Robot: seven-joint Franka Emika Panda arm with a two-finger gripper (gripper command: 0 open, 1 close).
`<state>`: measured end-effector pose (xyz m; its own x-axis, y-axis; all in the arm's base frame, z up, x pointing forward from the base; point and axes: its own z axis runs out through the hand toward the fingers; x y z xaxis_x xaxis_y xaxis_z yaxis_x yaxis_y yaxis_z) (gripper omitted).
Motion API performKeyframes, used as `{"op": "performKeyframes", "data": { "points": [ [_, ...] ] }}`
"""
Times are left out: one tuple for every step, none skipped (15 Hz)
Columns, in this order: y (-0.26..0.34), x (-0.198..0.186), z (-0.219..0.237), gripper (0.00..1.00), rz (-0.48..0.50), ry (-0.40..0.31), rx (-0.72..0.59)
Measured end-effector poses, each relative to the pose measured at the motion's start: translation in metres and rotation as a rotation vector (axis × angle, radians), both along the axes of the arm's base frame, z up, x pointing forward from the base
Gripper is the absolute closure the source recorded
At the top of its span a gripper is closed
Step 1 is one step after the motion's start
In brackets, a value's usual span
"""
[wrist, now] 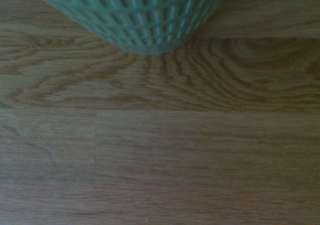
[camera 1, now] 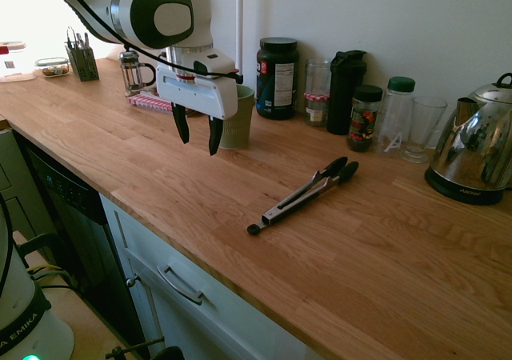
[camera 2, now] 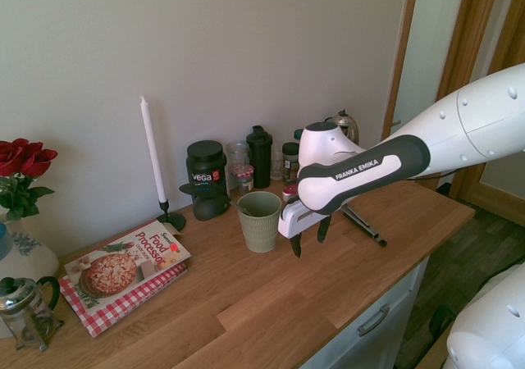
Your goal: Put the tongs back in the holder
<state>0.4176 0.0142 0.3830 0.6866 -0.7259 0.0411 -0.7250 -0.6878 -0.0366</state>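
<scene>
Silver tongs (camera 1: pixel 302 197) lie well apart from the wide-open, empty tool (camera 1: pixel 198 136).

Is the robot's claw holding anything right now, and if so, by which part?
Nothing is held: the end effector is open, and the tongs lie on the counter.

"FRANKA EMIKA" in dark band lettering on the robot arm (camera 2: pixel 363 170); "A EMIKA" legible on the arm's base (camera 1: pixel 32 328). Black tub (camera 2: pixel 207 172): "Vega" on its label, second exterior view. Cookbook (camera 2: pixel 127 272), lying on the desk (camera 2: pixel 246 303): "Food Processor" in red on the cover; smaller line beneath too small to read. Kettle (camera 1: pixel 474 148): lettering on its black base, not securely legible. Jar (camera 1: pixel 364 118): label print too small.
</scene>
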Motion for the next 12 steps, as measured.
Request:
{"op": "performKeyframes", "data": {
  "points": [
    [0.0, 0.0, -0.001, 0.0, -0.002, 0.003, 0.003],
    [-0.001, 0.001, -0.004, 0.0, -0.005, 0.009, 0.008],
    [-0.004, 0.005, 0.0, 0.0, -0.007, 0.007, 0.011],
    [-0.011, 0.011, 0.009, 0.0, -0.01, 0.001, 0.015],
    [-0.023, 0.018, 0.025, 0.0, -0.015, -0.006, 0.021],
    [-0.038, 0.023, 0.043, 0.0, -0.023, -0.015, 0.026],
    [-0.055, 0.027, 0.062, 0.0, -0.033, -0.023, 0.032],
    [-0.073, 0.03, 0.079, 0.0, -0.043, -0.035, 0.035],
    [-0.092, 0.032, 0.092, 0.0, -0.053, -0.046, 0.037],
    [-0.111, 0.034, 0.102, 0.0, -0.065, -0.055, 0.035],
    [-0.13, 0.037, 0.106, 0.0, -0.077, -0.061, 0.033],
    [-0.147, 0.042, 0.104, 0.0, -0.083, -0.064, 0.028]
  ]
}}
